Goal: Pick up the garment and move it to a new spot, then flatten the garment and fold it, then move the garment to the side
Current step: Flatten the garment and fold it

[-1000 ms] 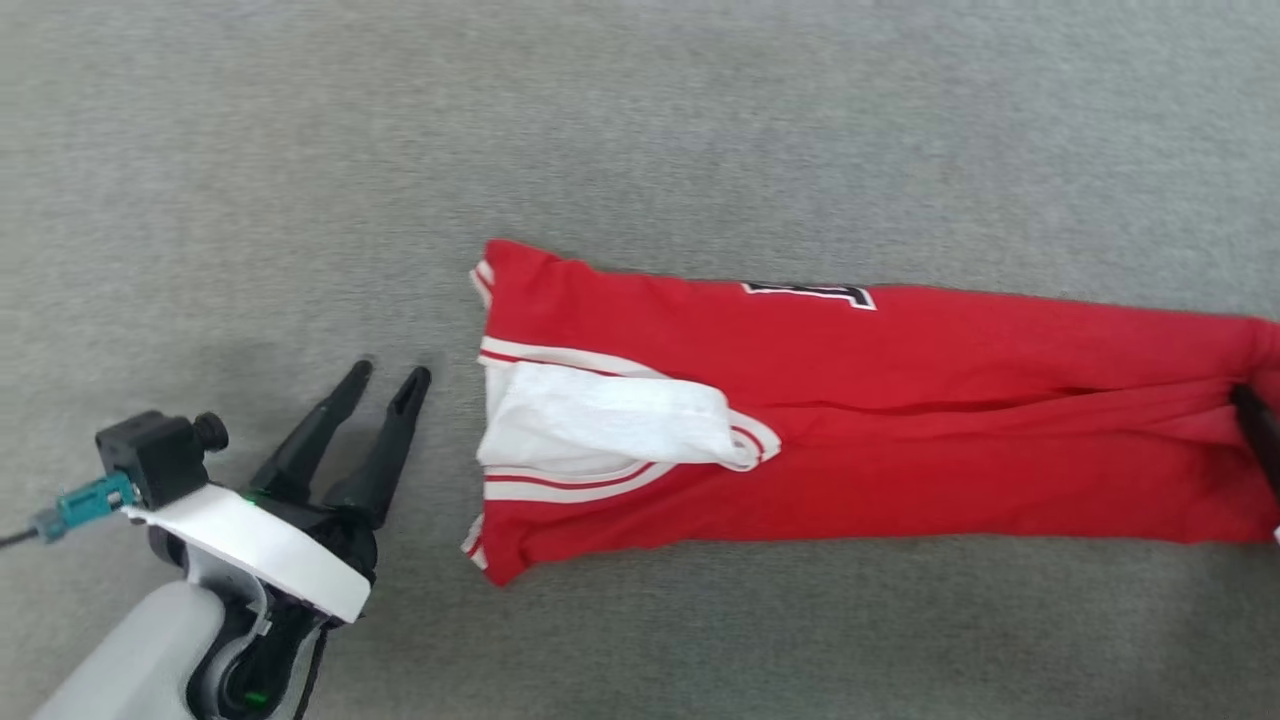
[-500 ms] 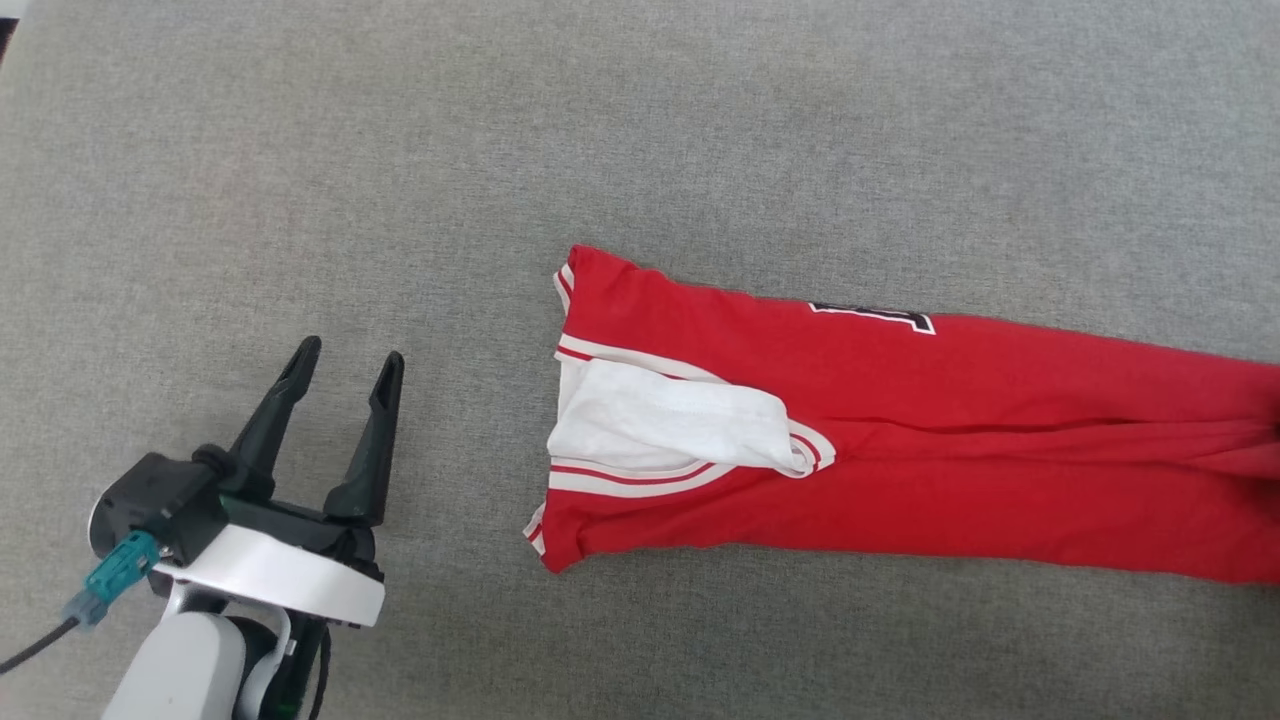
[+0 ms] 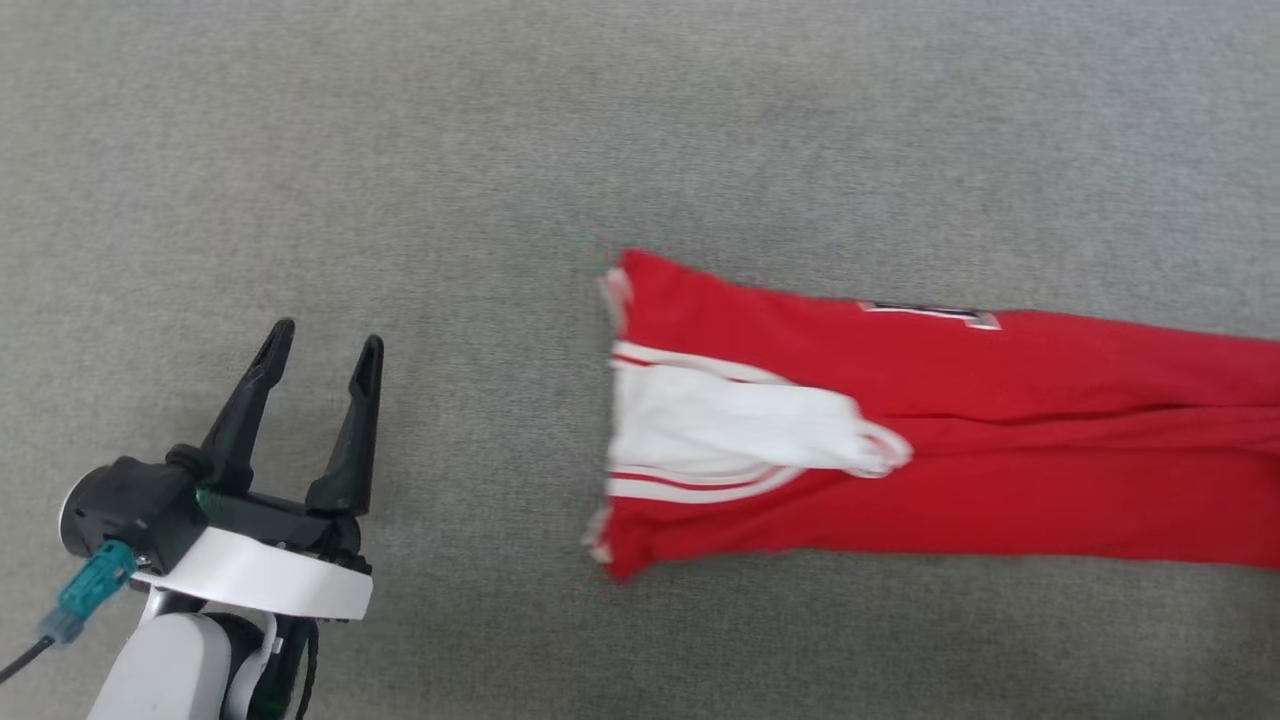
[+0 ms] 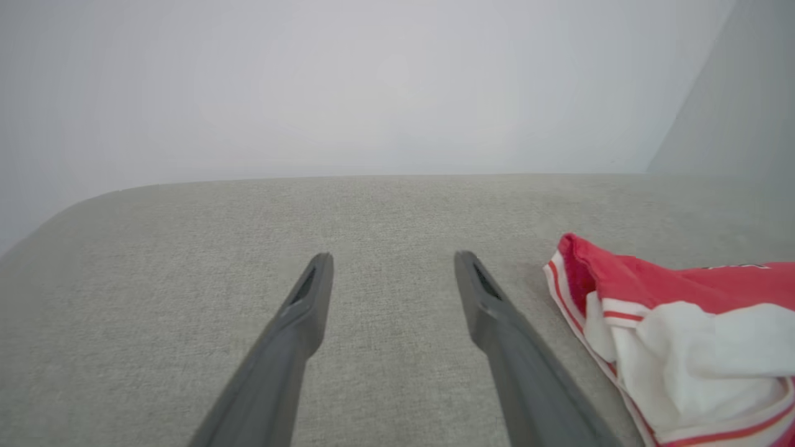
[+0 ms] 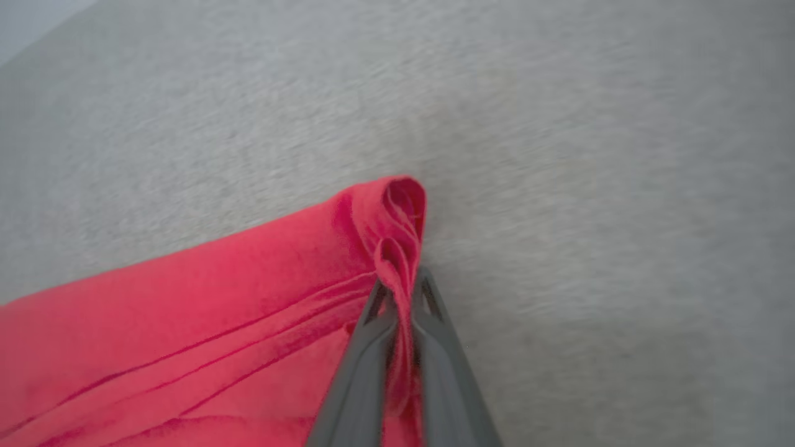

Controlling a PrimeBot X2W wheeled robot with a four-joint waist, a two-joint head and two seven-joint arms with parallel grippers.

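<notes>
Your head view takes in a grey fabric surface (image 3: 300, 150). On it the garment (image 3: 1000, 430) lies as a long red band, running from centre frame out past the 3 o'clock edge. Its white sleeve (image 3: 730, 430) lies on top at the end facing 9 o'clock. At 8 o'clock your left gripper (image 3: 327, 335) sits well apart from the cloth, fingers spread and empty. In the right wrist view, your right gripper (image 5: 400, 279) is clamped on a bunched red edge of the garment.
</notes>
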